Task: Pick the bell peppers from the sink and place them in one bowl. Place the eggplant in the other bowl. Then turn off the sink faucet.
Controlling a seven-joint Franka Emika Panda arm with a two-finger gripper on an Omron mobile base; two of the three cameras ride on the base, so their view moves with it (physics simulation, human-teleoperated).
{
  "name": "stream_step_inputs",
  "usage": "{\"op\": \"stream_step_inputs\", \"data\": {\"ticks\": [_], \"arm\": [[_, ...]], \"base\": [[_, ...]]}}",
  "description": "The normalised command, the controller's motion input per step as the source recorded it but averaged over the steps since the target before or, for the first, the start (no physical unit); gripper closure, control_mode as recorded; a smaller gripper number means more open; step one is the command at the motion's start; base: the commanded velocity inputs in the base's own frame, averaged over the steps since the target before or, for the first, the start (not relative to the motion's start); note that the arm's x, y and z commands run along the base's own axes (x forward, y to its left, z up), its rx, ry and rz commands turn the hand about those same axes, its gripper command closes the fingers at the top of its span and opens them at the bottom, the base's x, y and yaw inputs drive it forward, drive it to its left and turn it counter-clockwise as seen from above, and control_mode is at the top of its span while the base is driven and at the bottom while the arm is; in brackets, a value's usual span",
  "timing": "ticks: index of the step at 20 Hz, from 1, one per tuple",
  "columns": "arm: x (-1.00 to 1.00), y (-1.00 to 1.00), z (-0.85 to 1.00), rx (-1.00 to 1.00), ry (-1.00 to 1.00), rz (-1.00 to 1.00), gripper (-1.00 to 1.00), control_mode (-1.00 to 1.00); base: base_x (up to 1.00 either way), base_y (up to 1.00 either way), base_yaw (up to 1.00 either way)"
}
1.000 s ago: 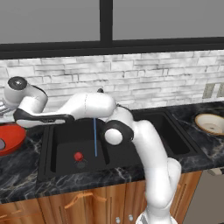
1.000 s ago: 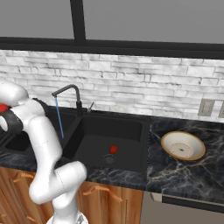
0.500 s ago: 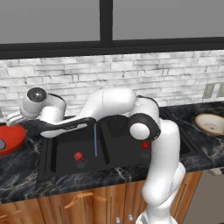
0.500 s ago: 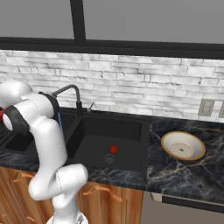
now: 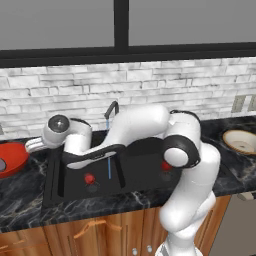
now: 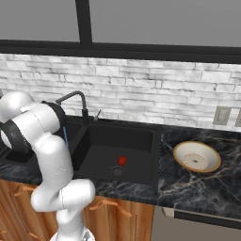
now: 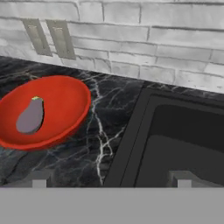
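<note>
The eggplant (image 7: pixel 30 116) lies inside the glossy red bowl (image 7: pixel 61 101) on the counter left of the sink (image 7: pixel 175 131). My gripper (image 7: pixel 111 181) is open and empty, a little way back from the bowl, over the counter by the sink's left rim. In the left base view the gripper (image 5: pixel 32 146) hangs just right of the red bowl (image 5: pixel 11 159). One bell pepper (image 5: pixel 90 178) sits in the left basin. The other bell pepper (image 6: pixel 122 160) is in the right basin near its drain. The tan bowl (image 6: pixel 196 156) stands right of the sink. A blue stream runs from the faucet (image 6: pixel 77 96).
My arm stretches across the sink (image 5: pixel 65 196) from right to left, and its elbow covers part of the right basin. A grey brick wall with outlets (image 7: pixel 49 38) runs behind the marble counter (image 6: pixel 197 188). The faucet lever (image 6: pixel 97 114) stands beside the faucet's base.
My hand has swung right and downward, away from above the red bowl toward the sink's left edge. The jaws stayed open. Nothing in the sink moved.
</note>
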Motion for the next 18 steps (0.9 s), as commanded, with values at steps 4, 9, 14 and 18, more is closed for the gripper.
{"op": "stream_step_inputs", "data": {"ticks": [4, 9, 14, 18], "arm": [[-0.1, -0.67, -0.13, 0.03, 0.09, -0.14, -1.0, -1.0], [-0.02, -0.71, -0.09, 0.04, 0.12, -0.12, -1.0, -1.0], [0.0, -0.67, -0.07, 0.03, 0.15, -0.11, -1.0, -1.0], [0.0, -0.59, -0.02, 0.0, 0.17, -0.11, -1.0, -1.0]], "base": [[0.0, 0.0, 0.0], [0.0, 0.0, 0.0], [0.0, 0.0, 0.0], [0.0, 0.0, 0.0]]}}
